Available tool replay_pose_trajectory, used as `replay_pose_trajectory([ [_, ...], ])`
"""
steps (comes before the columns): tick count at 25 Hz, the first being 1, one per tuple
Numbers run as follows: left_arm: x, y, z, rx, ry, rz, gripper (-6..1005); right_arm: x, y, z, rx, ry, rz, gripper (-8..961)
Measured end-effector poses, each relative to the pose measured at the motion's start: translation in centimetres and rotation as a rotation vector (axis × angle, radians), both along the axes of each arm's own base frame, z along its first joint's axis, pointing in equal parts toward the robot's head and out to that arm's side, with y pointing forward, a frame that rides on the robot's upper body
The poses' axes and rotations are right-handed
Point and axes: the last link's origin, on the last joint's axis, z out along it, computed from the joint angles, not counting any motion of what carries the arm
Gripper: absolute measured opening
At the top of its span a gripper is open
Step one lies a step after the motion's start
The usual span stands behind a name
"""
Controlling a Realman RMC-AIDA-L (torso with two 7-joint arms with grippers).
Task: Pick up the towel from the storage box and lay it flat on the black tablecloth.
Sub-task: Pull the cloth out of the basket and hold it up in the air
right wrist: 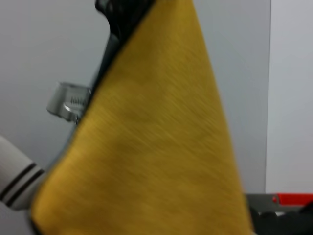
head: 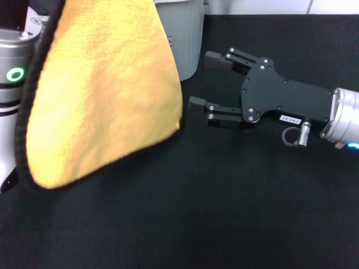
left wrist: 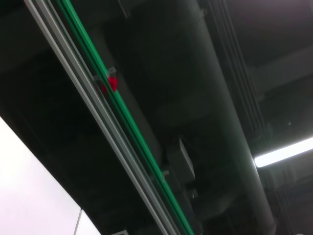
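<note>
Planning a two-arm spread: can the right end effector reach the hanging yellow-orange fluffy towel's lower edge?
Probably yes: the open right end effector faces the yellow-orange fluffy towel, with nothing between them.

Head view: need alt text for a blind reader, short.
A yellow-orange towel with a black stitched border hangs in the air at the left, lifted above the black tablecloth, its top out of frame. From the right, the right gripper reaches toward its edge with jaws open, not touching. The grey storage box stands behind the towel.
</note>
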Motion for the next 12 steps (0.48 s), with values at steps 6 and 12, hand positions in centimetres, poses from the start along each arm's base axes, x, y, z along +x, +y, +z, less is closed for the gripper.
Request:
replay_pose_trajectory([
  [6, 1.0, 0.4, -0.1, 0.019, -0.017, -0.018, 22, -0.1, -0.5, -1.5, -0.021, -0.053, 0.016, 855],
  [12, 1.9, 0.4, -0.4, 0.042, -0.008, -0.034, 22, -1.1, -1.2, -3.3, -0.050, -0.106, 0.079, 855],
])
